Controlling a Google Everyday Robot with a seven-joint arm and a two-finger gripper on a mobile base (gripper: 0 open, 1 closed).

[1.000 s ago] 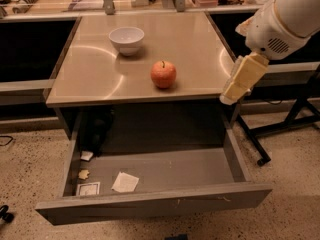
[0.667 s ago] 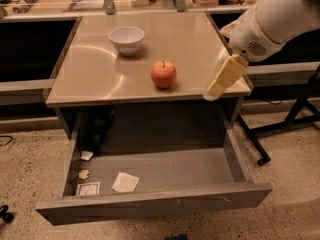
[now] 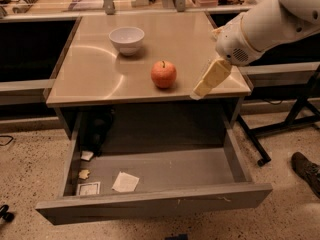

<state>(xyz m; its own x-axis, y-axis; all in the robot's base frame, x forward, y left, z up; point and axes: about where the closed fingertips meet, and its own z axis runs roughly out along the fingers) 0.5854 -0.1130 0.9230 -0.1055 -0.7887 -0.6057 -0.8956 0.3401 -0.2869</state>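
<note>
The pincer (image 3: 202, 88) is hanging over the near right part of the desk (image 3: 95, 79), tilting down and to the left from the white arm (image 3: 270, 21). It is holding nothing, and I cannot tell whether it is open or closed. The apple (image 3: 163, 74) is sitting upright on the desk just to the left of the pincer, near it but not touching it. Nothing is lying between the two.

A white bowl (image 3: 127, 38) is standing farther back and to the left of the apple, well apart from the pincer. Below the desk top, a drawer (image 3: 150, 204) is standing pulled out toward the near side. A folded paper (image 3: 125, 182) and a small card (image 3: 89, 188) are lying at its near left. A dark object (image 3: 97, 129) is sitting at its far left corner. On the floor at the right, a shoe (image 3: 306, 168) is showing at the edge. The dark legs of a stand (image 3: 280, 129) are reaching in behind it.

Compared with a second ago, the pincer is now sitting farther left, having come in from beyond the desk's right edge toward the apple. The apple, the bowl and the drawer's contents are lying where they were.
</note>
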